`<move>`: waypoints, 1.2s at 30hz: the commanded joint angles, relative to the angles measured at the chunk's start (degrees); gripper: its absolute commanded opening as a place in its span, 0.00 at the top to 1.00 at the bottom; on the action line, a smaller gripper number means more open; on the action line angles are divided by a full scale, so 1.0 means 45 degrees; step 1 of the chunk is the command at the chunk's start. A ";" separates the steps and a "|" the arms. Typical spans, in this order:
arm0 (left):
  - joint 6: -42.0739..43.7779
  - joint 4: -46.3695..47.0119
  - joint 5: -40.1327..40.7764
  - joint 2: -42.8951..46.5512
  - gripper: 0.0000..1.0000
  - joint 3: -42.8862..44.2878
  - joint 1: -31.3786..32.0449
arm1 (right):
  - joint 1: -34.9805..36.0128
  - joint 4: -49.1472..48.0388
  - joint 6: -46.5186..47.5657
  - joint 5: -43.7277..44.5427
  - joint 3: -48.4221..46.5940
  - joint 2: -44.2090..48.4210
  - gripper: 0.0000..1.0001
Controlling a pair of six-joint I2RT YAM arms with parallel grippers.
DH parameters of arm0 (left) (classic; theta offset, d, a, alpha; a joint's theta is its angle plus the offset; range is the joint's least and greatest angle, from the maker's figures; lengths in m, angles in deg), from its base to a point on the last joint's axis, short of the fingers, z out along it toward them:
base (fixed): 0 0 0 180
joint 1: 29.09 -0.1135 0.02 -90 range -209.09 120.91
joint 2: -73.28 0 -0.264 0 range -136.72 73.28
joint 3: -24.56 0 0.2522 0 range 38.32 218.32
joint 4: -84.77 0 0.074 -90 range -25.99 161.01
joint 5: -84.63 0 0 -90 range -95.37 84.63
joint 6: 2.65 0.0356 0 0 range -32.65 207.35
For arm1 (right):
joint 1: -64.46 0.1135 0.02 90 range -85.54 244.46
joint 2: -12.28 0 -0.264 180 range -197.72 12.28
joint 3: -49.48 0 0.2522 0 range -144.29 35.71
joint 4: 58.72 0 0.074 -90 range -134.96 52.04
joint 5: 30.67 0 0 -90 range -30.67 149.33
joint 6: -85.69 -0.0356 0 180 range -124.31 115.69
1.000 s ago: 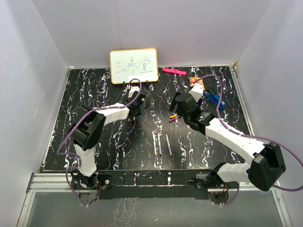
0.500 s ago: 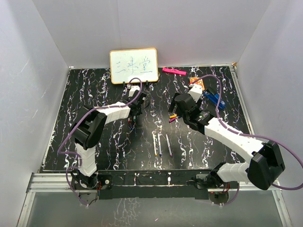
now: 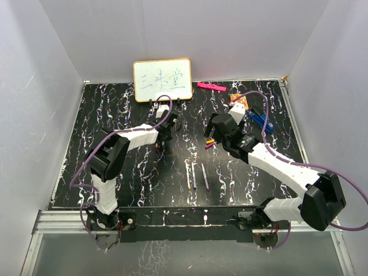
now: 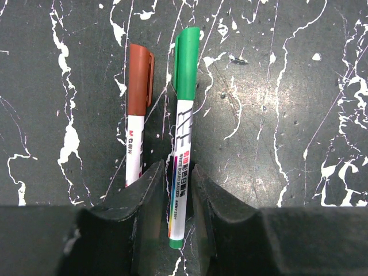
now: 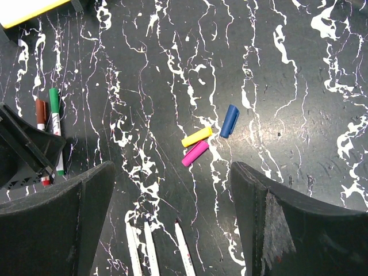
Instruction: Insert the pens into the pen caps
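left gripper [image 4: 177,175] straddled the green-capped pen [image 4: 184,115] lying at frame centre, jaws narrow; bare clearance, no grip. red-capped pen [image 4: 138,109] lay just left of it. right gripper [image 5: 172,224] gaped wide, held nothing; yellow cap [image 5: 196,137], magenta cap [image 5: 195,153] and blue cap [image 5: 229,121] lay mid-frame, uncapped pens [image 5: 150,253] at the bottom edge.

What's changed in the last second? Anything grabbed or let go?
Almost nothing shows from above: at most the right arm's elbow shifts slightly. Nothing taken, but the left gripper has just let go of the green pen. Unmoved: left gripper astride the green pen, right gripper open by the loose caps, three uncapped pens.
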State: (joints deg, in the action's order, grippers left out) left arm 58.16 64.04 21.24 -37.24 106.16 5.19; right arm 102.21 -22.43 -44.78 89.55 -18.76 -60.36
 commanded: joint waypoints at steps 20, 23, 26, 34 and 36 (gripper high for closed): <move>-0.0787 -0.0934 -0.3561 0.5326 0.64 -0.2315 0.1033 | -0.0057 -0.0392 -0.0481 0.0604 0.0450 -0.0099 0.20; -0.1082 -0.1181 -0.3948 0.5610 0.62 -0.2755 0.1899 | -0.0084 -0.0382 -0.0479 0.0603 0.0439 -0.0283 0.17; -0.1338 -0.1343 -0.4279 0.5776 0.59 -0.3043 0.2707 | -0.0124 -0.0375 -0.0598 0.0458 0.0510 -0.0399 0.16; -0.1801 -0.1863 -0.4837 0.5775 0.53 -0.3137 0.3841 | -0.0162 -0.0480 -0.0792 0.0167 0.0912 -0.0172 0.06; -0.1917 -0.2137 -0.4933 0.5695 0.52 -0.3055 0.3971 | -0.0165 -0.0549 -0.0764 0.0225 0.1084 -0.0008 0.06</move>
State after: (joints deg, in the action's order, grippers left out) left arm 51.19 58.06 0.87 -13.98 91.47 22.11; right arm 101.78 -22.48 -47.55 90.11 -14.79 -62.66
